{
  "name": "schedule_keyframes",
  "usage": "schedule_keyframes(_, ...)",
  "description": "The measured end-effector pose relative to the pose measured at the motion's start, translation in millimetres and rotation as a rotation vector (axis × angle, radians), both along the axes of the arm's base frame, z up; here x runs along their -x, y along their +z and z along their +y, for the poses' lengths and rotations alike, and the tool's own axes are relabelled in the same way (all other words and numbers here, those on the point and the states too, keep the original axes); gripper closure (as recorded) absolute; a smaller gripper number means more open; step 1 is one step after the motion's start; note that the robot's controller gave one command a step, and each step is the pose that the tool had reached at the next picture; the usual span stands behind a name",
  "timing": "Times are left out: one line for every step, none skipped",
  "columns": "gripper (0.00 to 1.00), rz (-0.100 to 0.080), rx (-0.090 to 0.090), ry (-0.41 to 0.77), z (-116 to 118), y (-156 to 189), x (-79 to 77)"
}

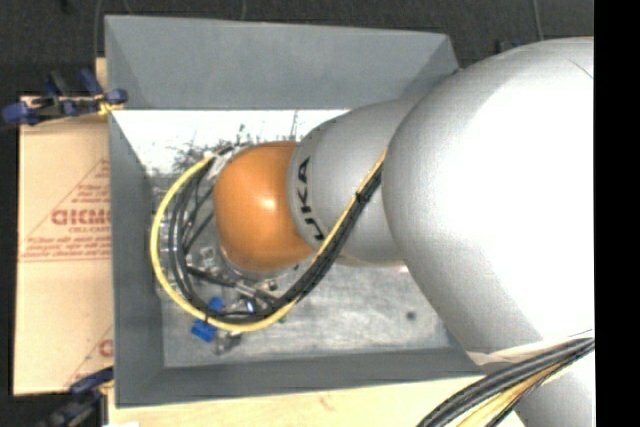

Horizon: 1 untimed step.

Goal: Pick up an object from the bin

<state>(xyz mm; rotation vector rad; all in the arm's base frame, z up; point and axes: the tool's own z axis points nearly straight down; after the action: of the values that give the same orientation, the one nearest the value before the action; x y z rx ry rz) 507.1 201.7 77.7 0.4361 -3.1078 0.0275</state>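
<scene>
– Grey metal, is that what is making up the container?

– Yes, one grey metal bin point(280, 65) with smooth sloping walls is sitting under the camera. Its floor point(350, 310) is looking paler, flat and scuffed, with dark scratchy marks along the far edge.

– How many robot parts are you counting?

– One arm point(480, 195), silver, rounded and glossy, is reaching in from the right and covering much of the bin. One orange cover point(255, 210), smooth and dome-shaped, is sitting at its wrist. One yellow cable point(160, 225) is looping round the left of the dome in a wide arc. Thin black cables point(185, 235) are running inside that arc, several of them, and I am not managing an exact count.

– And the gripper?

– It is hanging below the dome. The gripper point(228, 320) is showing as a cluster of small metal parts low over the near-left part of the floor. Whether it is spread or pressed together, I cannot tell.

– What is lying in the bin?

– One small blue piece point(203, 332), angular and hard-looking, is showing just beside the gripper's left, close to the near-left corner. It is possibly a loose thing, though it could be belonging to the wrist. One tiny dark speck point(410, 317) is lying on the floor towards the right, well apart from the gripper.
</scene>
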Motion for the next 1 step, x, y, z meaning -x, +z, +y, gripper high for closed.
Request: schedule_keyframes(0.0,-0.019,0.001,0.183,-7.6,-0.3,7.0)
